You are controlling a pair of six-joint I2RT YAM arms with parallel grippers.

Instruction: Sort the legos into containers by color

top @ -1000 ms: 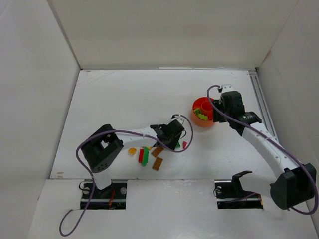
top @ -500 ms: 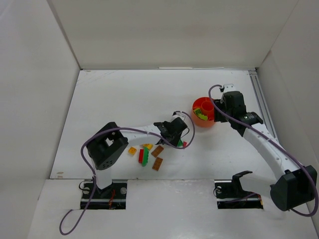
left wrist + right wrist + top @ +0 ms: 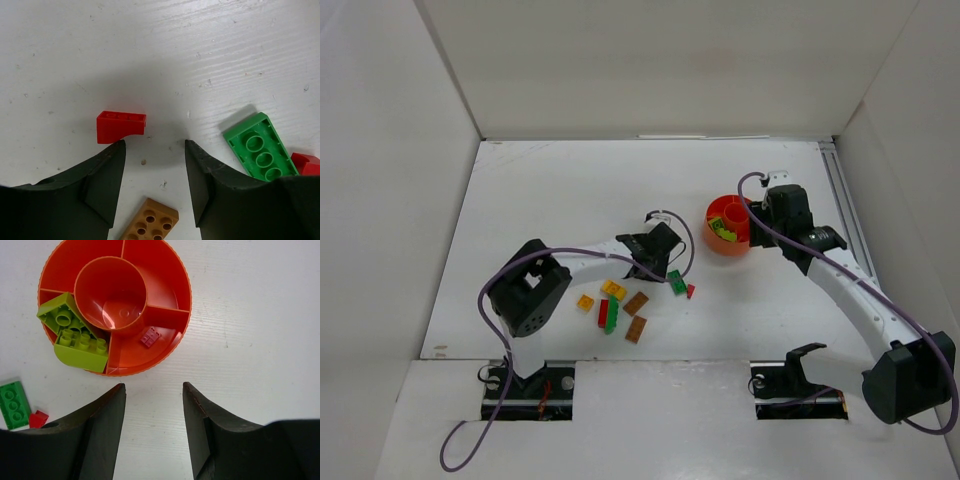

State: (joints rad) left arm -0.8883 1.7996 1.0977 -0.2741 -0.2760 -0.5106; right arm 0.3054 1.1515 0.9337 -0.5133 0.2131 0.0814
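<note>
White table (image 3: pixel 550 200) bears one bowl (image 3: pixel 161 282) of three bricks (image 3: pixel 80 347); both end effectors (image 3: pixel 154 145) (image 3: pixel 153 387) gape empty.

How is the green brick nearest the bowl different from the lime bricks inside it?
The green brick is darker; the lime bricks are paler and yellower. The green brick lies flat on the table; the lime bricks are piled together inside the bowl. All are building bricks in shades of green.

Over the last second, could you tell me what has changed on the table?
The left gripper drew slightly away from the bases, open and empty, uncovering the green brick. The right gripper, bowl and other bricks barely moved.
</note>
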